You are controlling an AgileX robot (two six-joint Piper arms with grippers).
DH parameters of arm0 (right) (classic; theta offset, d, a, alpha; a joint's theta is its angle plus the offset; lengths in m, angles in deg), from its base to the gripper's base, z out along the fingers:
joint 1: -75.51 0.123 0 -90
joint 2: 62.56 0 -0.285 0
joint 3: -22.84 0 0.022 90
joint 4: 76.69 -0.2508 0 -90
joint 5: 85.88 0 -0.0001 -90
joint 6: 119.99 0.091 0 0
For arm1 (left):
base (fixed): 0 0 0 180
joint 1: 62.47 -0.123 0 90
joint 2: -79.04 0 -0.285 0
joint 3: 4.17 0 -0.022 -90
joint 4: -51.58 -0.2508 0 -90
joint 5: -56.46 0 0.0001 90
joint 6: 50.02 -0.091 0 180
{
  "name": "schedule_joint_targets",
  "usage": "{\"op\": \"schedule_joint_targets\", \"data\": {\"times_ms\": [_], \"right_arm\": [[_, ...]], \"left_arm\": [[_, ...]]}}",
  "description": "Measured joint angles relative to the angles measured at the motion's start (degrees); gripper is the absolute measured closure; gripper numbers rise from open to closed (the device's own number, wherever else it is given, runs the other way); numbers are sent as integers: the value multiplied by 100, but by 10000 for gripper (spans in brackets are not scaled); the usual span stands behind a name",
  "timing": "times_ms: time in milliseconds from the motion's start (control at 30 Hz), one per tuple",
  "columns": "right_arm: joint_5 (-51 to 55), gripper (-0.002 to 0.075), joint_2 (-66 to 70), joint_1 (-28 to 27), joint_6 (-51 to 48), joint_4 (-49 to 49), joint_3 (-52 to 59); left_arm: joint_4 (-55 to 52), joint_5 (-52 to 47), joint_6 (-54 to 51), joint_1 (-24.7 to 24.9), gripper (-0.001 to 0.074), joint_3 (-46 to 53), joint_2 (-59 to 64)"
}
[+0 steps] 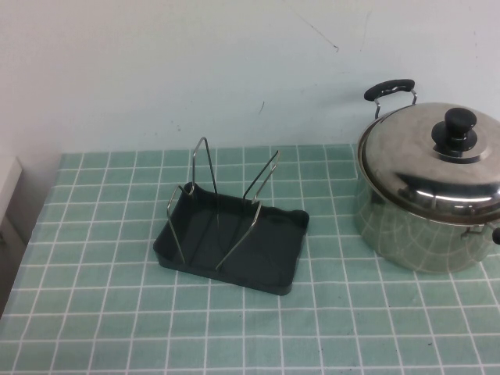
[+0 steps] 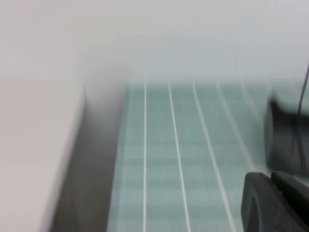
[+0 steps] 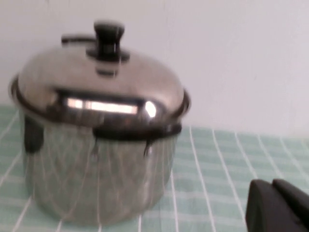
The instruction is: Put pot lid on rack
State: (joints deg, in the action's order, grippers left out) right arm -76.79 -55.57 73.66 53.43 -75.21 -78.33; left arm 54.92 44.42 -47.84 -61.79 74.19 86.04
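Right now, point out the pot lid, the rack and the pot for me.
pot lid (image 1: 422, 156), high view, on its shiny dome left of the knob.
rack (image 1: 269, 254), high view, on the dark tray's floor.
pot (image 1: 398, 234), high view, on its steel side wall below the lid.

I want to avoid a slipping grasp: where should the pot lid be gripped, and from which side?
Probably by the black knob of the pot lid, coming from above: the dome is smooth, and the knob stands upright at its centre on the pot. Both grippers are shut, away from it.
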Motion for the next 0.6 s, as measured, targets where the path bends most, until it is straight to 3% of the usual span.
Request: {"op": "schedule_joint_targets", "data": {"times_ms": [333, 600], "right_arm": [[-3420, 727, 0, 0, -22, 0, 0], [-4589, 727, 0, 0, -249, -520, 0]], "left_arm": [[-13, 3745, 0, 0, 738, 0, 0], [33, 4891, -14, 0, 739, 0, 0]]}}
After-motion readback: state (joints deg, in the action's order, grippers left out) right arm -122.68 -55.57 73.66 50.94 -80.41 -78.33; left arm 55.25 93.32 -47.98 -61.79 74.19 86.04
